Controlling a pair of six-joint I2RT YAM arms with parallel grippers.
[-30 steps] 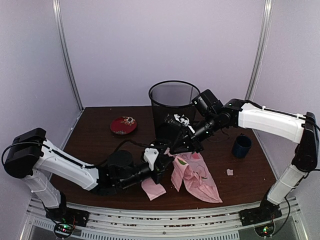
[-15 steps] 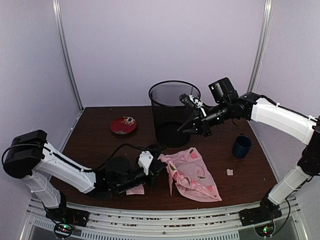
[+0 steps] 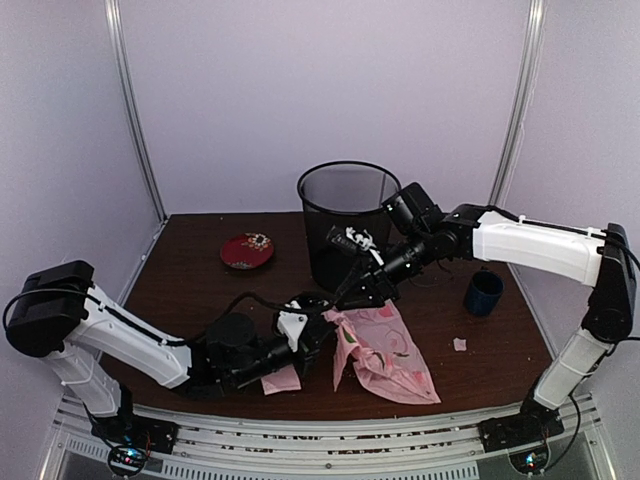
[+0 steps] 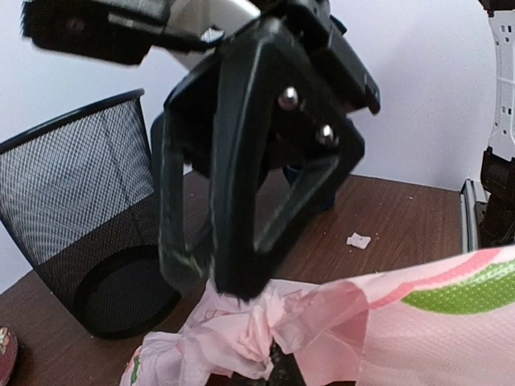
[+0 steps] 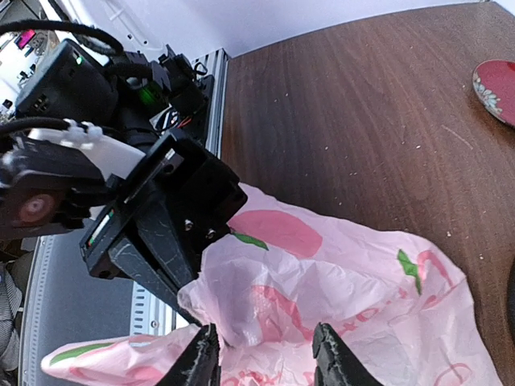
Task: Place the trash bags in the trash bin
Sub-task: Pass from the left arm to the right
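Observation:
The pale-pink trash bag [image 3: 385, 350] with pink-red prints hangs crumpled from my left gripper over the table in front of the black wire-mesh trash bin [image 3: 345, 225]. My left gripper [image 3: 320, 323] is shut on the bag's bunched left edge; in the left wrist view [image 4: 273, 358] the plastic [image 4: 402, 322] wraps over its fingers. My right gripper [image 3: 358, 295] hangs open just above that same edge, right over the left gripper. In the right wrist view its two fingertips [image 5: 265, 362] stand apart with bag plastic [image 5: 338, 265] between and below them. The bin also shows in the left wrist view [image 4: 72, 201].
A small dark-blue mug [image 3: 483, 292] stands right of the bag. A white paper scrap [image 3: 460, 344] lies near it. A red patterned plate [image 3: 247, 250] sits left of the bin. A pink flap [image 3: 280, 380] lies under the left arm near the front edge.
My right gripper lifted empty toward the bin's rim, then came back down to the bag's left edge. The bag kept hanging. My left gripper shifted slightly and kept its hold.

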